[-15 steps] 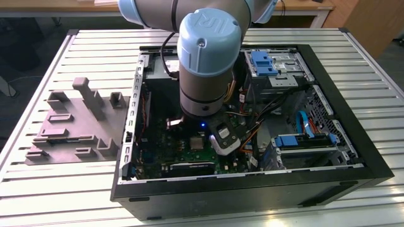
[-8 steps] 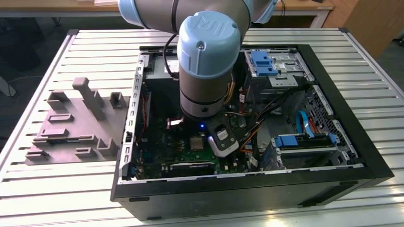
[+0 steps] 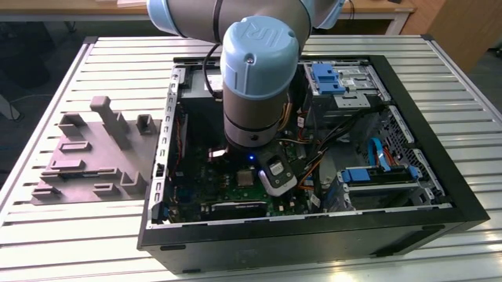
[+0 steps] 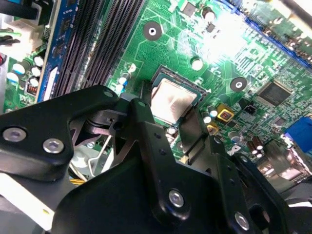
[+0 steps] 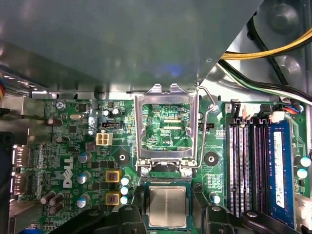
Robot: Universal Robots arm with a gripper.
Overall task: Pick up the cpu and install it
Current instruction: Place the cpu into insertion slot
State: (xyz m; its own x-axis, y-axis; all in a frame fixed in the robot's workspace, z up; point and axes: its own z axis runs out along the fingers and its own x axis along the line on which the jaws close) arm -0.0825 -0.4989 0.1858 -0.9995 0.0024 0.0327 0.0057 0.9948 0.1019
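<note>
Reaching down into the open case (image 3: 314, 241), my arm (image 3: 255, 76) stands about midway across the exterior view. At that view's left, a grey tray (image 3: 90, 155) with upright posts lies on the slatted tabletop (image 3: 79, 235), just beside the case's side wall. Next comes the green board (image 3: 204, 185) on the case floor, then my pincer (image 3: 273, 179) hanging low over it. Toward the exterior view's right, loose cables (image 3: 337, 132) run past my arm. Beyond them sit a blue bracket (image 3: 328, 79) near the far wall and another blue bracket (image 3: 368, 174) nearer the front.

In the first wrist view the cpu (image 5: 167, 207) lies flat, silver top up, inside the dark frame of the socket (image 5: 165, 183), right at my pincer (image 5: 167, 217). The socket's metal lid (image 5: 166, 92) stands swung open just beyond the chip, and the board's traces show through its window. A grey box (image 5: 122, 39) looms behind the lid. Beside the socket run the black memory slots (image 5: 246, 165), and a blue stick (image 5: 278, 170) is seated in the outermost one.

In the second wrist view the cpu (image 4: 173, 100) sits square in its frame with my pincer (image 4: 168, 114) close over it. I cannot tell whether I am gripping the chip or have let it go.
</note>
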